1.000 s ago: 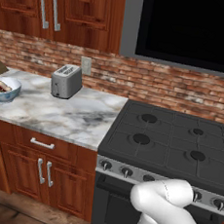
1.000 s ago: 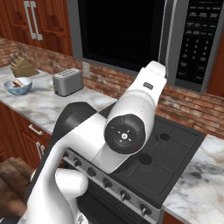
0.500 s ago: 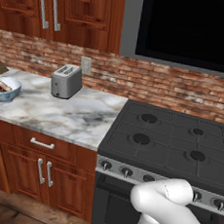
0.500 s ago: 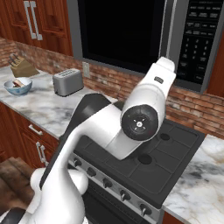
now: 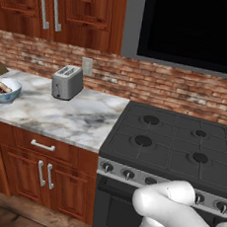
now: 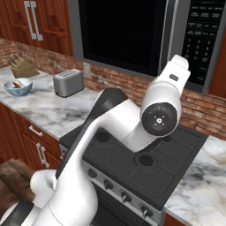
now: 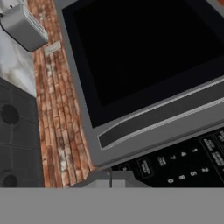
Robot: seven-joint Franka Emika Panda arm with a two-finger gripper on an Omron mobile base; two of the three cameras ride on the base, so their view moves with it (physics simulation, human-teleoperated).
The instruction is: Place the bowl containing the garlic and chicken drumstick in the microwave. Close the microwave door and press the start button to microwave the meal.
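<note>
Above the black stove [image 5: 174, 146], the microwave [image 6: 145, 35] meets brick wall [image 5: 138, 81].

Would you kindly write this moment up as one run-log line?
microwave door: closed | gripper: shut, holding nothing, at the keypad | stove: bare | toaster: on counter

Domestic kitchen: gas stove [image 5: 174, 146] set in a marble counter [image 5: 60, 115], wooden cabinets [image 5: 40, 165], brick backsplash [image 5: 138, 81], toaster [image 5: 67, 82], and a microwave [image 6: 132, 35] mounted above the stove.
</note>
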